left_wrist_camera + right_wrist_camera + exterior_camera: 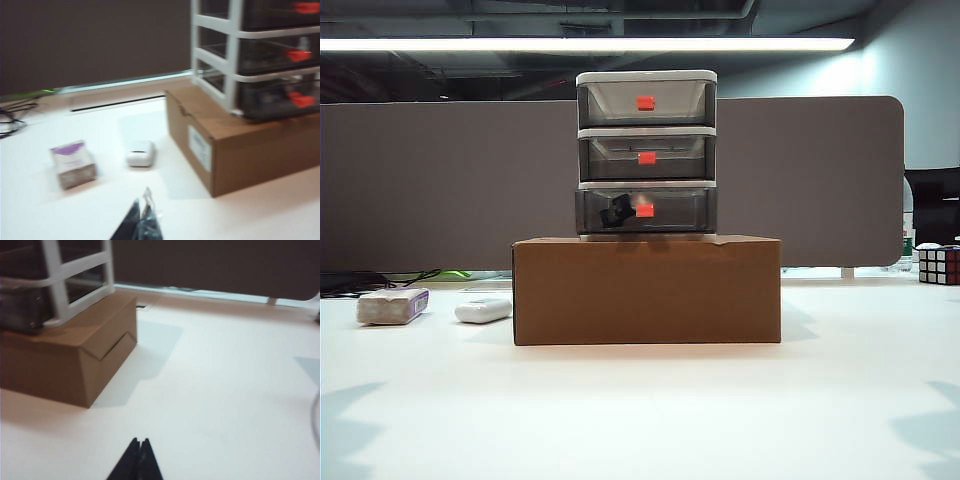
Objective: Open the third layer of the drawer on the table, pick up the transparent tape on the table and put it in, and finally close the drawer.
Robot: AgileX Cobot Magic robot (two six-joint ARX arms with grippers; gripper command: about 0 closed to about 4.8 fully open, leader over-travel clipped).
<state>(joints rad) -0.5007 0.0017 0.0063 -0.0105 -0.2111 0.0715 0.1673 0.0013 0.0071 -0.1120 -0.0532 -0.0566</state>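
Wrist views, left gripper [142,220], right gripper [139,457], jaws together, above table [225,390]

I can't see either arm from the exterior camera. My left wrist picture is blurred, its edge cutting off the drawer [260,60]. Through the third layer [647,209], a dark shape stays unclear.

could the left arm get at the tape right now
Probably not directly: the transparent tape sits inside the closed third layer. The left gripper, jaws shut, hangs above the table, apart from the drawer.
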